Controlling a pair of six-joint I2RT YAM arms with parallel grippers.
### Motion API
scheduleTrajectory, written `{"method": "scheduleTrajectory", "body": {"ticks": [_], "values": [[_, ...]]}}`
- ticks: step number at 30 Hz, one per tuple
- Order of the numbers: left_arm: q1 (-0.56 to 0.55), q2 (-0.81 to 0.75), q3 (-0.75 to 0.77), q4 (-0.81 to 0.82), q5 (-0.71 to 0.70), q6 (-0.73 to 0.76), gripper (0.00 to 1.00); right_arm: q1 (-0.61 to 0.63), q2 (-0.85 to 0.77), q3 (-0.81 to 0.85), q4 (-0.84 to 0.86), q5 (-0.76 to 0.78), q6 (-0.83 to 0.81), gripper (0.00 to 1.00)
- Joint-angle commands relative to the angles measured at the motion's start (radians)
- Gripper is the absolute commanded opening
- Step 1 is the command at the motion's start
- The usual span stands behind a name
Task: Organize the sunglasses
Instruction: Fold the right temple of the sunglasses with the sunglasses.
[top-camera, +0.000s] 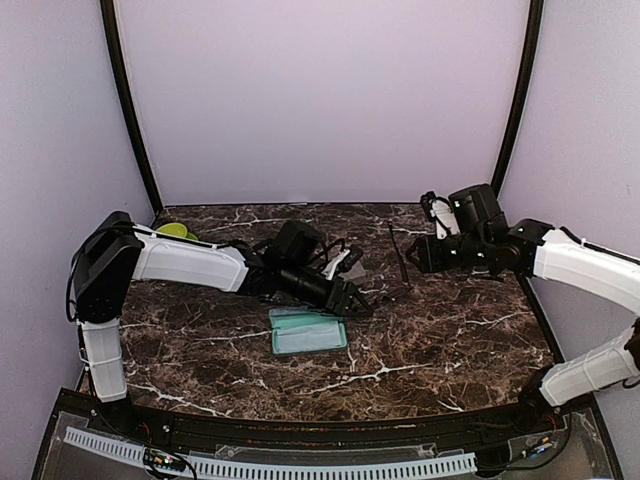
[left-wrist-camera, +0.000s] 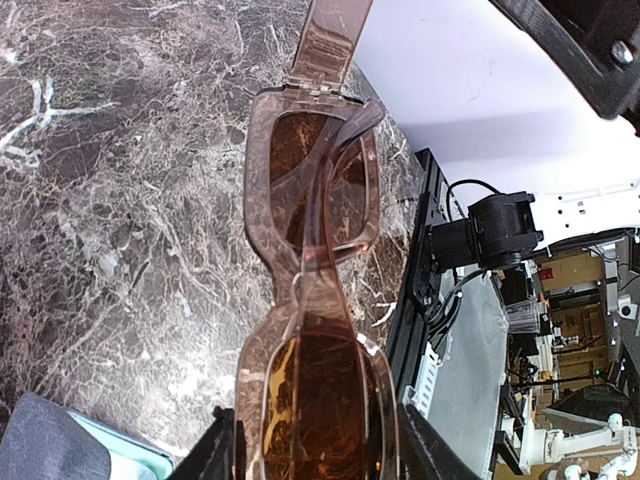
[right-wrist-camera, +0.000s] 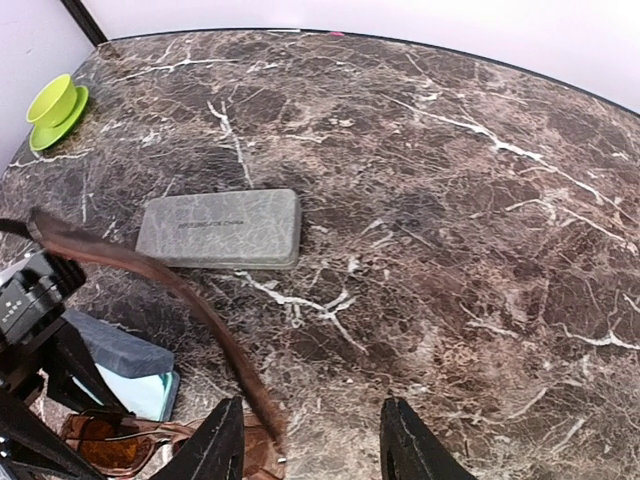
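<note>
Cup (top-camera: 175, 230): I see it in the table's (top-camera: 450, 340) far left corner.
Closed case (right-wrist-camera: 220, 228): behind the open case (top-camera: 308, 331), mid-table.

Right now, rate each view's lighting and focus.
Left wrist: sunglasses sharp, filling the view; white wall behind blown out. Right wrist: marble table crisp, the temple arm by the fingers soft and dark. Top external: dim, purple-tinted, sunglasses hard to pick out on the marble.

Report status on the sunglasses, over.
Left gripper clamped on translucent brown plastic sunglasses. Right gripper open beside the unfolded temple. Flat grey rectangular case on the marble table beyond, not in the way.
</note>
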Motion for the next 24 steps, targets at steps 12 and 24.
{"method": "scheduleTrajectory", "body": {"ticks": [12, 24], "values": [[-0.019, -0.055, 0.004, -0.01, 0.025, 0.025, 0.08, -0.036, 0.122, 0.122, 0.01, 0.008, -0.025, 0.48], [-0.021, -0.045, 0.021, -0.016, 0.023, 0.032, 0.08, 0.031, 0.152, 0.118, 0.007, -0.02, -0.035, 0.47]]}}
